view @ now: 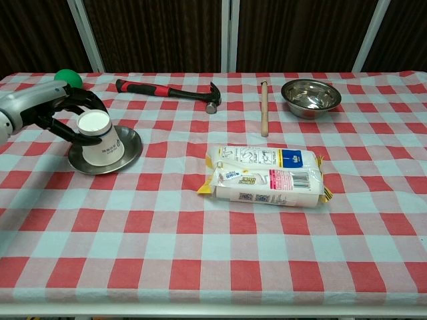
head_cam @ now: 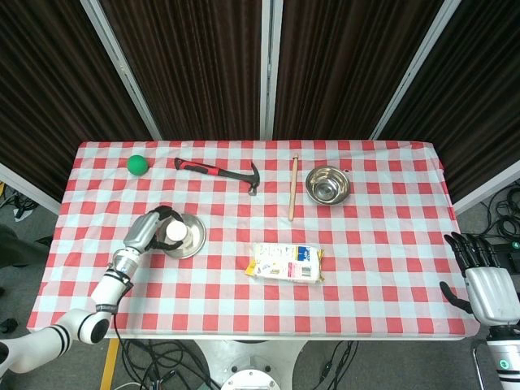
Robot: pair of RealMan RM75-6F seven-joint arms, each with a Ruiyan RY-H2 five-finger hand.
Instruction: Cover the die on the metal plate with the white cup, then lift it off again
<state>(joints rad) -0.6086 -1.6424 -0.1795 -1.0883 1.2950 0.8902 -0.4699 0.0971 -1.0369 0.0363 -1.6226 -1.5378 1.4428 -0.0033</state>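
The white cup (view: pixel 100 139) stands upside down on the metal plate (view: pixel 130 143) at the table's left; it also shows in the head view as the cup (head_cam: pixel 175 233) on the plate (head_cam: pixel 193 237). My left hand (view: pixel 59 110) grips the cup from its left side, fingers wrapped round its upper end; the same left hand (head_cam: pixel 151 229) is seen from above. The die is hidden, under the cup or out of sight. My right hand (head_cam: pixel 483 272) hangs off the table's right front corner, fingers apart and holding nothing.
A packet of tissues (view: pixel 267 175) lies mid-table. At the back are a green ball (view: pixel 68 75), a hammer (view: pixel 170 92), a wooden stick (view: pixel 264 107) and a steel bowl (view: pixel 310 97). The checked cloth covers the table to its front edge.
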